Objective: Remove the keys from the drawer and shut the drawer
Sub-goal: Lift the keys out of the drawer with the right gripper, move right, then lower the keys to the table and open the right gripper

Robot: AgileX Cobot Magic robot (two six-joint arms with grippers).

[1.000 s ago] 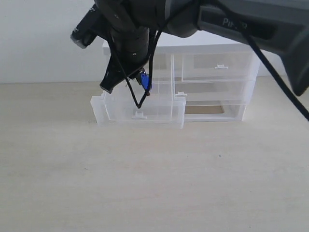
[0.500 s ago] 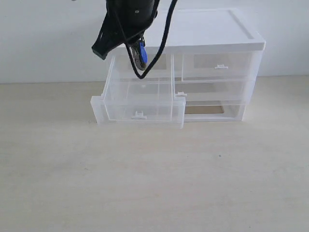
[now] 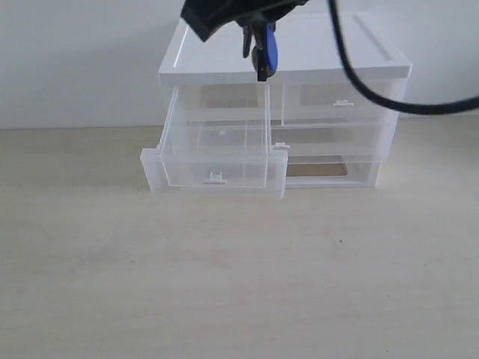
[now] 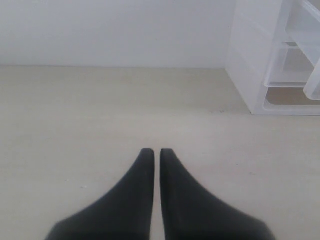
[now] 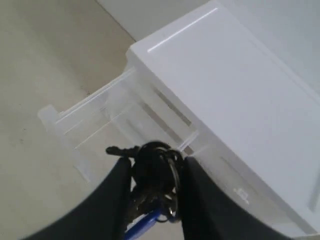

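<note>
Exterior view, foreground to background. The lower half of the frame is bare pale desk, open from edge to edge. At centre left, one small translucent drawer stands pulled out towards the camera, its front panel with the tab handle jutting beyond the face of the single white drawer unit. It is one of two small drawers in the top row; the right-hand small drawer is shut, and a wider drawer lies below. At upper centre, one bunch of keys with a blue fob hangs above the open drawer's right side, clear of its walls, in front of the unit's lid edge. The right gripper pinches the key ring between its two fingers. One black cable curves to the right edge. The left gripper, fingers pressed together, hangs over bare desk beside the unit.
</note>
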